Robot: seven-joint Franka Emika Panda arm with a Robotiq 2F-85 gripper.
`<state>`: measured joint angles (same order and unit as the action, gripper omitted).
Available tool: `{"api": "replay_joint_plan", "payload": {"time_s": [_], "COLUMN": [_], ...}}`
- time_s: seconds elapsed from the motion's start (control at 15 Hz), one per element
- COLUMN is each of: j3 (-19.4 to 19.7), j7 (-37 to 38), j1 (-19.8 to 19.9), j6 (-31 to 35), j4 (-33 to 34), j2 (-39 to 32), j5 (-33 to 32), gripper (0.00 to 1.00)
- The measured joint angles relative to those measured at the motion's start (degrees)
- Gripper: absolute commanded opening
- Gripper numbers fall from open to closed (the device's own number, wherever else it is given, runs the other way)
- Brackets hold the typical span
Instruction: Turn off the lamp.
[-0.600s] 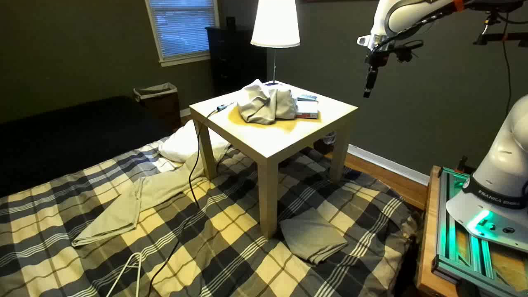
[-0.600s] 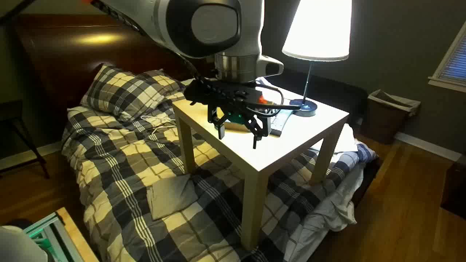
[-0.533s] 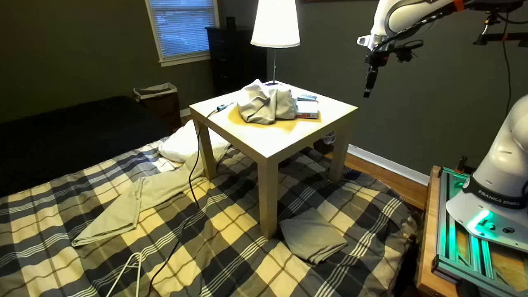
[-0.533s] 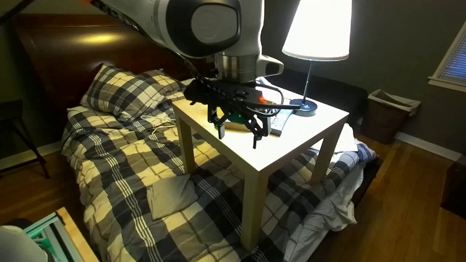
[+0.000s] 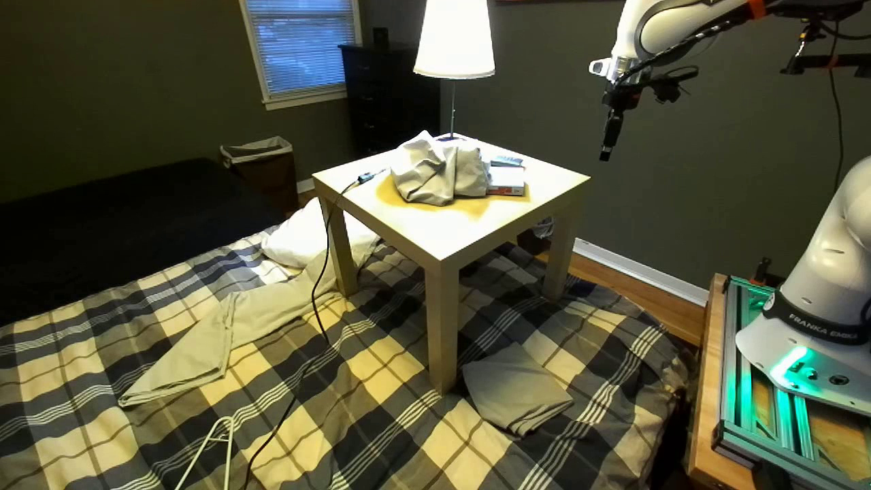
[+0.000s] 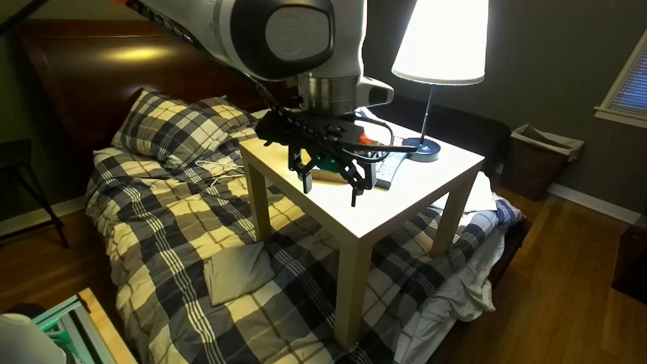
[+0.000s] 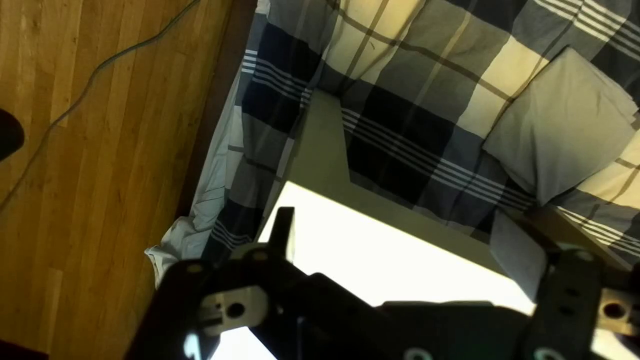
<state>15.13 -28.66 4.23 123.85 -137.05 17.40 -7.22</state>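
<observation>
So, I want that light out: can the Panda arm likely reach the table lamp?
Probably yes: the open gripper hangs apart from the table lamp with nothing tall visible between them; the remote control lies flat.

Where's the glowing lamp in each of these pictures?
In an exterior view: the lamp at the upper right, right of the pincer.
In an exterior view: the lamp at the top, near the middle, left of the pincer.
Wrist view: not in it.
Shared landmark: the folded grey cloth, seen in all three.
</observation>
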Motion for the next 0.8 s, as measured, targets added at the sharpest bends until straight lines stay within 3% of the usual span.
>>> {"api": "replay_joint_plan", "payload": {"time_s": [0.33,0.8], "j3": [-1.82,-8.86], "j7": [0.18,2.93], "j1": [-0.36,-4.62], "j6": [-0.04,-0.54], "j4": [1.81,9.97], "j2": [0.1,-1.19], "j5": [0.89,4.23], "gripper": [1.0,1.0]}}
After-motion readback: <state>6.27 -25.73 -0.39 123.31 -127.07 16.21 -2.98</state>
